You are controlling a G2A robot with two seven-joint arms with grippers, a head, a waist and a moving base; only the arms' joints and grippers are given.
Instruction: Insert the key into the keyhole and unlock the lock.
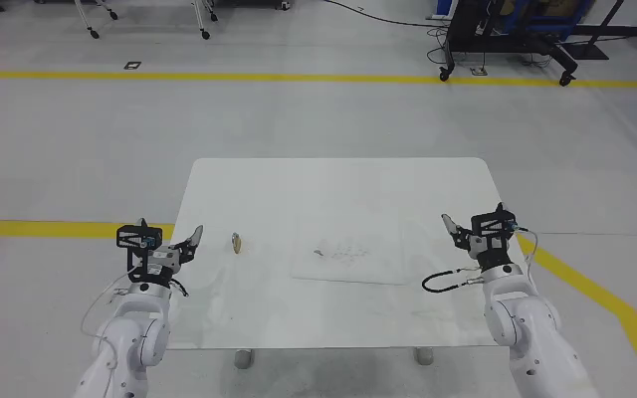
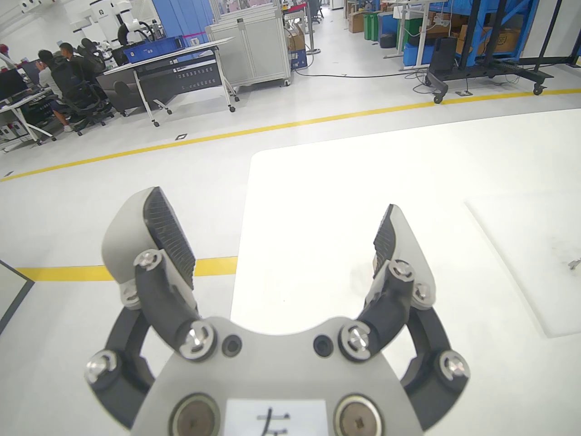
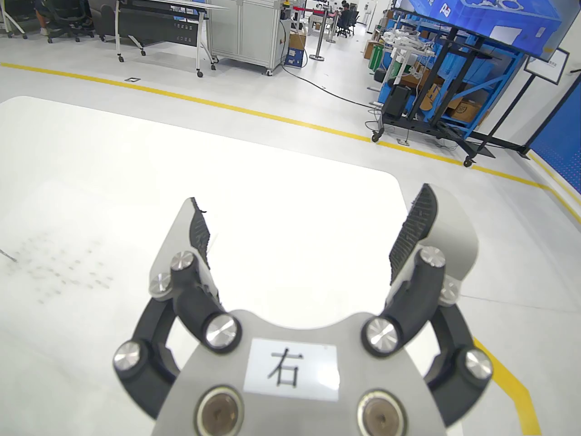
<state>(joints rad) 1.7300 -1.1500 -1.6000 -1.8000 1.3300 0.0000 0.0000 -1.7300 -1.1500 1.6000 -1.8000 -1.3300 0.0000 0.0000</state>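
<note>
Table (image 1: 338,179), white, carries a thin mat (image 1: 373,271) right of centre; left gripper (image 2: 272,201) and right gripper (image 3: 309,197) sit at its left and right edges, jaws wide, empty, touching nothing. Lock (image 1: 236,242), small, lies left of the mat: probably hard and dense; grasp across the body. Key (image 1: 318,253) lies near the mat's left edge: probably thin, stiff, slippery; pinch the bow.
</note>
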